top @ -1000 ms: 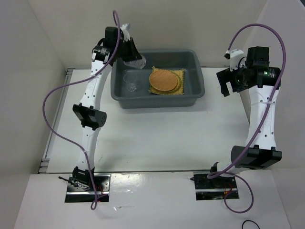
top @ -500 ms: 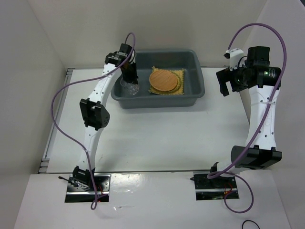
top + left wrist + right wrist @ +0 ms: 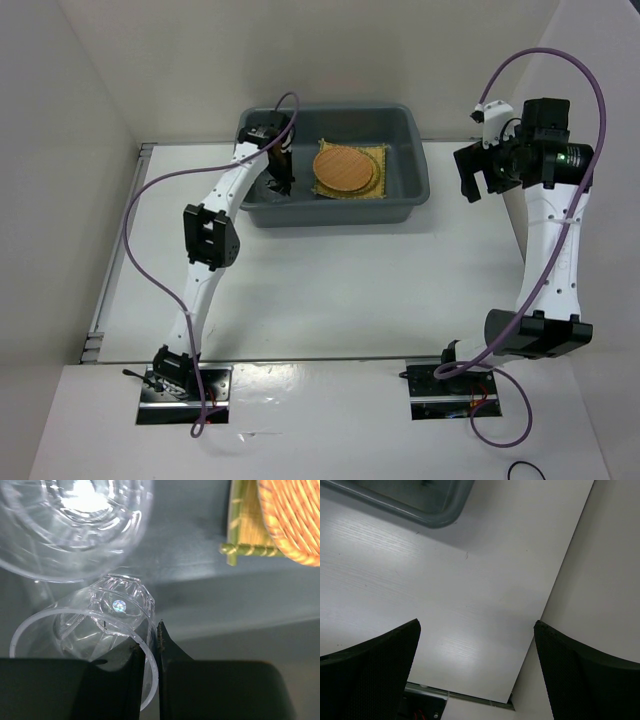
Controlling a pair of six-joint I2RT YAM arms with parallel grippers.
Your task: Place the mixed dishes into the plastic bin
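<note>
In the left wrist view my left gripper is shut on the rim of a small clear cup, one finger inside it and one outside. The cup hangs low inside the plastic bin, over its grey floor. A second clear cup stands just beyond the held one. To their right a round orange woven plate lies on a square yellow woven mat in the bin. From above, my left gripper is in the bin's left part. My right gripper hangs open and empty right of the bin.
The bin stands at the back of the white table. White walls close in the left, back and right sides. The right wrist view shows the bin's corner, bare table and the right wall.
My left arm has carried the clear cup from above the bin's far left rim down into the bin, beside the other cup. The right arm has stayed where it was.
</note>
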